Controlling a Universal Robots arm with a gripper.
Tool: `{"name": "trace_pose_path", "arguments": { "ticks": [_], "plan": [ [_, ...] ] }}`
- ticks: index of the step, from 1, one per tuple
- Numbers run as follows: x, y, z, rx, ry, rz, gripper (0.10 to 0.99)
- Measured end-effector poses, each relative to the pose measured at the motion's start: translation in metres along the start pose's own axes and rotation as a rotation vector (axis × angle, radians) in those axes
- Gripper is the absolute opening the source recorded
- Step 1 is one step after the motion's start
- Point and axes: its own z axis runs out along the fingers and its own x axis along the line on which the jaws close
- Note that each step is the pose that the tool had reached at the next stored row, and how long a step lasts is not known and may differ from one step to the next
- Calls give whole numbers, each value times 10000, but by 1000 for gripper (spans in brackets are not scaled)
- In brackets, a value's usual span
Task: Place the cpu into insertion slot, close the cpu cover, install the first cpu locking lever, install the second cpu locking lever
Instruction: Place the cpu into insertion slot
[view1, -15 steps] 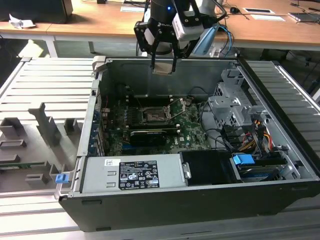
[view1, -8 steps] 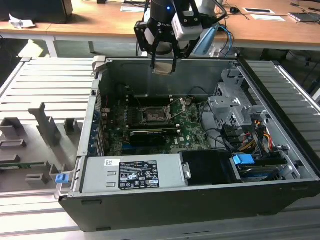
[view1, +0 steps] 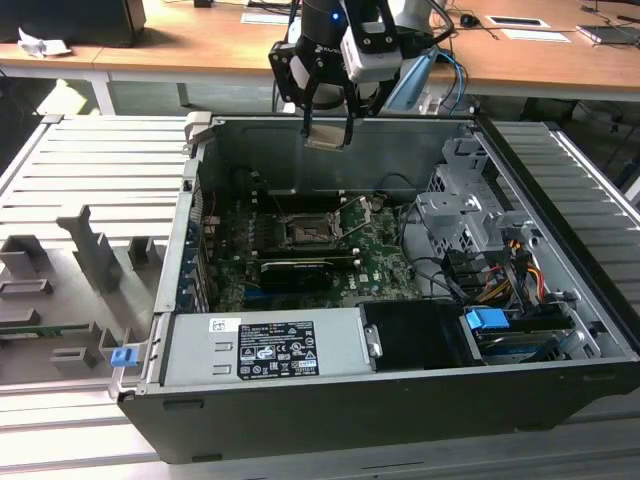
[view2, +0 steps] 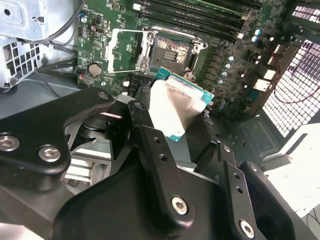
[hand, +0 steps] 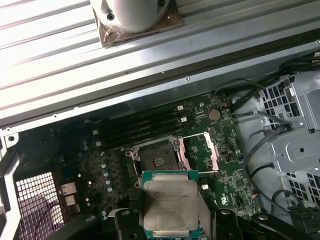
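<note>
Item 1, cpu (hand: 171, 202): flat square chip, pale metal face with a green edge. It hangs high over the open computer case (view1: 300, 400), near the back wall, well above the board and not yet in the socket. I read the level hold as meant to keep the chip square to the socket below it.

Item 2, insertion slot (hand: 155, 157): square black socket in the middle of the green motherboard (view1: 380, 265). Nothing sits in it; its contact bed is bare in both wrist views.

Item 3, cpu cover (view2: 112, 49): thin silvery frame with a square window, swung up and away beside the socket. I judge it is open so the chip has a free path in.

Item 4, claw (view1: 328, 120): closed to the chip's width, its two black fingers (view2: 145, 130) pressing on opposite edges of the chip. It touches nothing else that I can see.

Item 5, memory sticks (hand: 140, 127): long dark rows seated on the board beside the socket, apart from the chip.

Item 6, bench (view1: 90, 170): grey ribbed surface carrying the case.
</note>
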Motion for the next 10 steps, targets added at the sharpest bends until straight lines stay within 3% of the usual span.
{"name": "trace_pose_path", "arguments": {
  "ticks": [10],
  "plan": [
    [0,0,0,-6,-29,318,529]
  ]
}}
